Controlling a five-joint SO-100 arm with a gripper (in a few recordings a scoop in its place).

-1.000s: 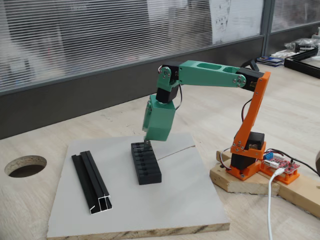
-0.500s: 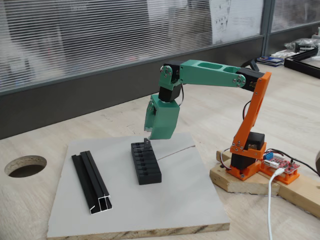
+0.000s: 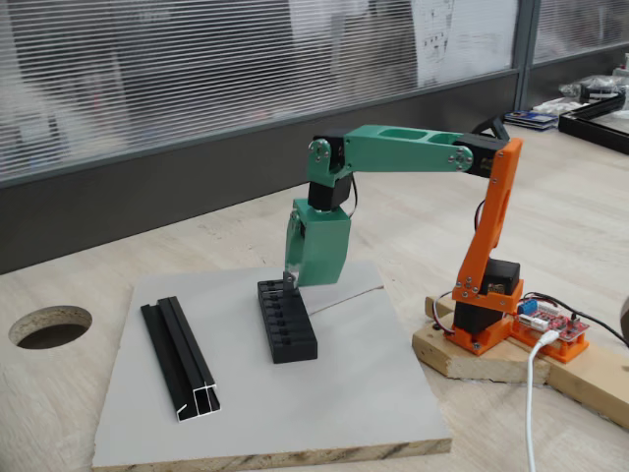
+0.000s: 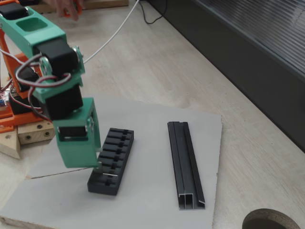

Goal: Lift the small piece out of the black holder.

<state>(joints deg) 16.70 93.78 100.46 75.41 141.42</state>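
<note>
The black holder [image 3: 287, 321] [image 4: 112, 160], a slotted block, lies on the grey board [image 3: 344, 393] [image 4: 152, 200]. My green gripper [image 3: 290, 281] [image 4: 101, 167] points straight down over the holder's end nearest the arm's reach, the far end in one fixed view and the near end in the other. Its jaws are partly open. A thin silvery-grey tab, the small piece [image 4: 101, 166], shows at the fingertips, just above the slots. Whether the piece still touches the holder cannot be told.
One black channel rail lies on the board beside the holder. A round hole [image 3: 49, 325] [image 4: 274, 220] is cut in the wooden table. The orange arm base [image 3: 482, 315] sits on a wooden block with cables.
The gripper shifted slightly and came down a little. The elbow has swung left.
</note>
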